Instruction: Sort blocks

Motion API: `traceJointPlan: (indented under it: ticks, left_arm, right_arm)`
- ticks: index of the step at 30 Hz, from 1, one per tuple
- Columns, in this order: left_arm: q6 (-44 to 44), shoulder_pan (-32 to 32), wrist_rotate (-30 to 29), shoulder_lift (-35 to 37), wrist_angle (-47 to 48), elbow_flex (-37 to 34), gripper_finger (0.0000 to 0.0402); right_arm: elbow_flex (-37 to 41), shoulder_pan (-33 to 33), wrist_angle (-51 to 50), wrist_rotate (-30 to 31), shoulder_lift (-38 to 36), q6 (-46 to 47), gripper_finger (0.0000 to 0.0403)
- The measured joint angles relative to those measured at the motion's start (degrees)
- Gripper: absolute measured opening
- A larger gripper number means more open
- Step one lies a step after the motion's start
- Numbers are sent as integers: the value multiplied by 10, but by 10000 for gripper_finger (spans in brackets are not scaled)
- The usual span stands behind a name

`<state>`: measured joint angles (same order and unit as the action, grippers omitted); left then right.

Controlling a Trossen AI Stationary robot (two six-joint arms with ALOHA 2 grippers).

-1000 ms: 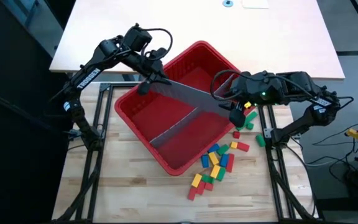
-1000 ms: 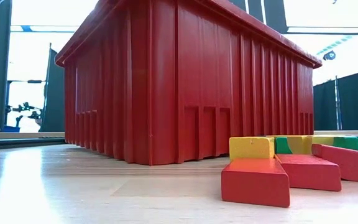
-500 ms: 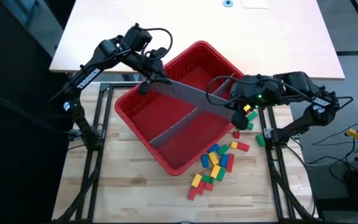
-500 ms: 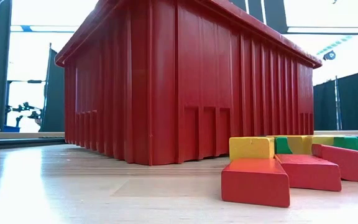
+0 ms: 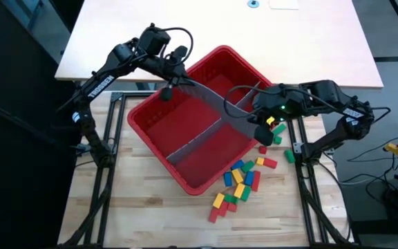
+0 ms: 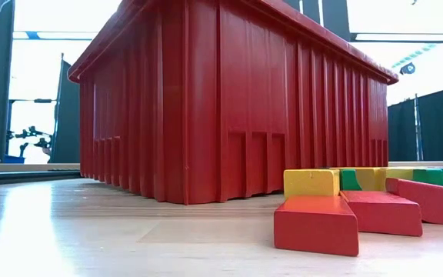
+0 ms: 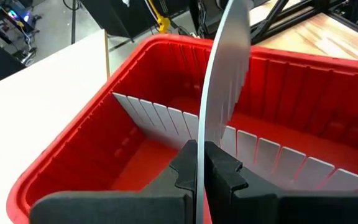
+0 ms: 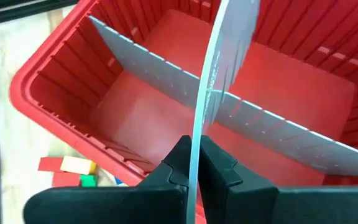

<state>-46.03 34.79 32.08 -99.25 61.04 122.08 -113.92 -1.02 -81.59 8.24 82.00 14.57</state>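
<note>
Scene: A red bin (image 5: 185,138) sat at an angle on a wooden table (image 5: 150,214), seen from above.
Left gripper: The left gripper (image 5: 168,88) hung over the bin's far left rim, fingers pinched together on one end of a loose grey divider panel (image 5: 213,104).
Right gripper: The right gripper (image 5: 260,124) sat at the bin's right rim, clamped on the panel's other end.
Panel: Its long axis ran between the two grippers across the bin, bowed, above a second divider (image 8: 185,81) already seated inside.
Blocks: The blocks (image 5: 237,180), red, green, blue and yellow, lay heaped on the table outside the bin's near right wall, none inside.
Key relation: The blocks lay just beside and in front of the right gripper, well apart from the left, so the right arm looked nearer.
Judgement: Sorting had not begun; the panel probably had to be seated first.
</note>
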Motion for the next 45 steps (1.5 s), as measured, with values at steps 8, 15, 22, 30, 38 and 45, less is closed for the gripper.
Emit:
traceJointPlan:
  ticks: [8,15,22,30,38,45]
  left_arm:
    - [-16,1,-1,-18,-1,0,1]
    - [-30,9,-1,-19,-4,0,1]
    - [-32,17,-1,-19,-1,0,1]
    - [-42,32,-1,-19,0,0,0]
    - [-59,48,2,-19,0,0,0]
    - [-63,55,3,-19,-5,0,0]
  right_arm:
    - [1,0,4,-27,10,-5,1]
    - [1,0,20,-37,10,2,1]
    - [1,0,53,-49,14,-5,1]
    - [0,0,67,-51,25,-11,1]
    - [0,0,79,-54,35,-22,0]
    - [0,0,88,-54,35,-21,0]
